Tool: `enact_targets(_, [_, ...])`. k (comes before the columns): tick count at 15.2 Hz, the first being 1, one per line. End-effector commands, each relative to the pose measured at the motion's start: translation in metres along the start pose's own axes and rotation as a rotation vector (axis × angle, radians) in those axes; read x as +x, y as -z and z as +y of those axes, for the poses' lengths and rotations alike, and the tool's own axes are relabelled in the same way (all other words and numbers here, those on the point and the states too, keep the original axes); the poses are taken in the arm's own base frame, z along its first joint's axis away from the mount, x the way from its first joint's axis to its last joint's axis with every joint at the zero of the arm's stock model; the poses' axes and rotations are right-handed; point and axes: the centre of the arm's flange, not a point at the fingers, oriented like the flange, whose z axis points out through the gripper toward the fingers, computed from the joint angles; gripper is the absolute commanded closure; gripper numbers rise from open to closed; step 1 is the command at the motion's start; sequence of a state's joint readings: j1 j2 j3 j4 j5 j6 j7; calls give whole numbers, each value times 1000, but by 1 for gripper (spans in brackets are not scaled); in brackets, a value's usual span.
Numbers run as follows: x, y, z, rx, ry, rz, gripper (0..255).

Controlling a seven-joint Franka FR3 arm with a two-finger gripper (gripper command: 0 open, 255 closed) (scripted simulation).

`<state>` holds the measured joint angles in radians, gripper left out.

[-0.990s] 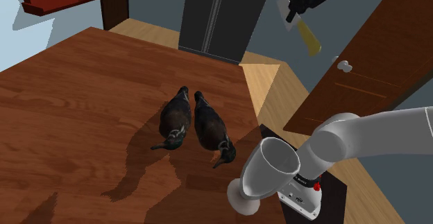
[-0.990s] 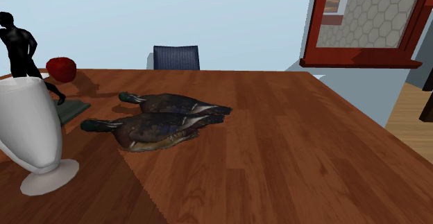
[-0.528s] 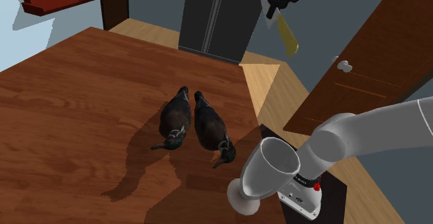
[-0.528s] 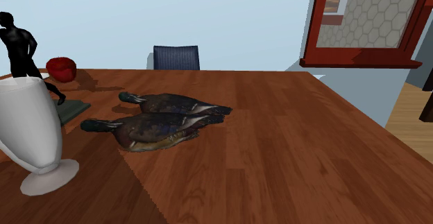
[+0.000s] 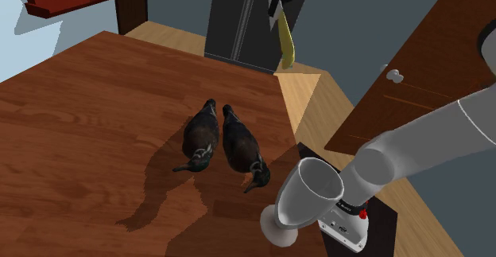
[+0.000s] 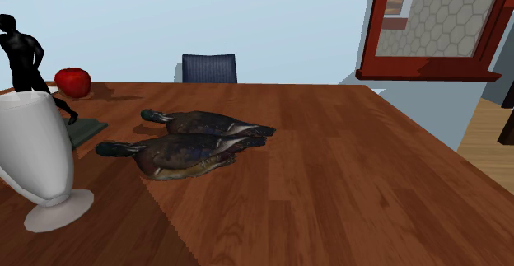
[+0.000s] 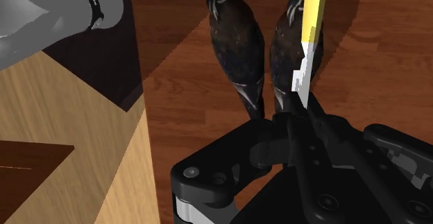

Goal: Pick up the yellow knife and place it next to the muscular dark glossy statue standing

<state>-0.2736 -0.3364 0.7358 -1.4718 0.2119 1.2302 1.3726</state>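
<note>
The yellow knife [image 5: 284, 42] hangs high over the wooden table [image 5: 79, 120]. The black gripper [image 5: 278, 1] has its fingers squeezed tight on it. On the table, from the left, are the dark statue [image 6: 23, 54], a white cup [image 6: 37, 153], a red apple [image 6: 72, 81] and two ducks [image 6: 185, 137].

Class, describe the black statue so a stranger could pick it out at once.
Find the big wooden table and go to its end at the second exterior view's left. There, behind the white goblet and beside the red apple, stands the statue: the only upright, glossy black human figure.
</note>
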Motion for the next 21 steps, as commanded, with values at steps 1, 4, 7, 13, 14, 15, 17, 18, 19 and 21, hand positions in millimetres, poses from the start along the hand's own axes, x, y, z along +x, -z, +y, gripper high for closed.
enact_targets(1, [-15, 3, -22, 2, -2, -3, 255])
enact_targets(4, [-39, 3, -54, 2, -2, -3, 255])
enact_targets(7, [-62, 4, -86, 2, -2, -3, 255])
enact_targets(13, [-88, -6, -123, 2, -2, -3, 255])
enact_targets(14, [-89, -11, -123, 2, -2, -3, 255])
enact_targets(15, [-89, -17, -123, 2, -2, -3, 255])
enact_targets(17, [-89, -27, -123, 2, -2, -3, 255])
enact_targets(18, [-89, -32, -123, 2, -2, -3, 255])
enact_targets(19, [-89, -38, -123, 2, -2, -3, 255])
enact_targets(21, [-89, -48, -123, 2, -2, -3, 255])
